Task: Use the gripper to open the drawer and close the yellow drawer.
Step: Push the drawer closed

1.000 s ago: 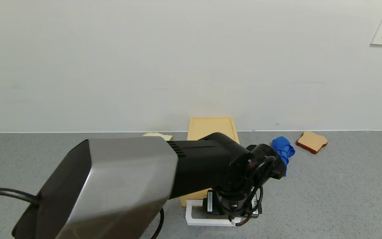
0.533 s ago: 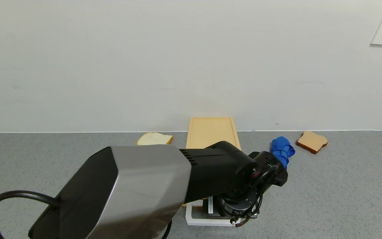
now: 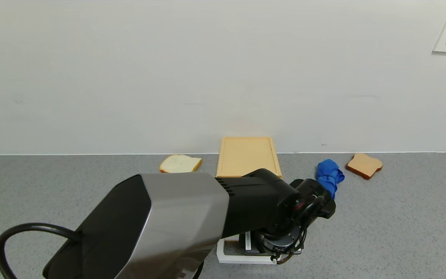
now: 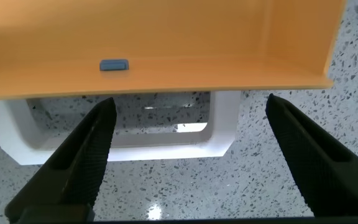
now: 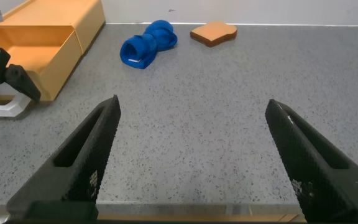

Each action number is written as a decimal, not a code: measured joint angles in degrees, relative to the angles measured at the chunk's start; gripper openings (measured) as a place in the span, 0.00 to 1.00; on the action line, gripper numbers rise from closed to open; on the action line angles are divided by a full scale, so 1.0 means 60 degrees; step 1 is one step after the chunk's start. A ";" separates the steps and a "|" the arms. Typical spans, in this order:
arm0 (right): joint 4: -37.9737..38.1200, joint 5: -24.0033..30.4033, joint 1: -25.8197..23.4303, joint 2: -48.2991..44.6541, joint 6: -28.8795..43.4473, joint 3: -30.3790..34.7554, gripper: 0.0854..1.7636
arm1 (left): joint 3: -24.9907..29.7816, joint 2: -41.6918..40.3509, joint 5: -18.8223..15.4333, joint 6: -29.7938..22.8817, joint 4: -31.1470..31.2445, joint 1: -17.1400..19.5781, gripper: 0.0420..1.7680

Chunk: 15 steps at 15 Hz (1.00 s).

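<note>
While the grey counter [image 3: 401, 217] fills the scene, the yellow case [image 3: 246, 155] is seen by the wall, with the drawer [image 4: 166, 37] pulled out toward the robot. The left gripper [image 4: 188, 162] is held spread around the white handle [image 4: 129, 149]. The right gripper [image 5: 191, 162] is parked apart, fingers spread.

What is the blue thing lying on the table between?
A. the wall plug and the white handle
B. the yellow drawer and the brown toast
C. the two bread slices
B: in the head view the crumpled blue cloth lies between the yellow drawer and the brown toast.
</note>
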 joint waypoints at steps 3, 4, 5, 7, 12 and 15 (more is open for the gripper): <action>0.0000 -0.0004 0.0000 0.0000 -0.0004 0.0000 0.97 | -0.0008 0.0022 0.0051 0.0063 -0.0128 0.0055 0.98; 0.0000 0.0000 0.0000 0.0000 -0.0008 0.0000 0.97 | -0.0010 0.0030 0.0140 0.0077 -0.0148 0.0055 0.98; 0.0000 0.0000 0.0000 0.0000 -0.0004 0.0000 0.97 | -0.0010 0.0045 0.0264 0.0095 -0.0185 0.0055 0.98; 0.0000 0.0000 0.0000 0.0000 -0.0004 0.0000 0.97 | -0.0014 0.0069 0.0396 0.0128 -0.0211 0.0067 0.98; 0.0000 0.0000 0.0000 0.0000 -0.0004 0.0000 0.97 | -0.0018 0.0104 0.0870 0.0579 -0.0571 0.0128 0.98; 0.0000 -0.0004 0.0000 0.0000 -0.0004 0.0000 0.97 | -0.0026 0.0122 0.0910 0.0831 -0.0616 0.0191 0.98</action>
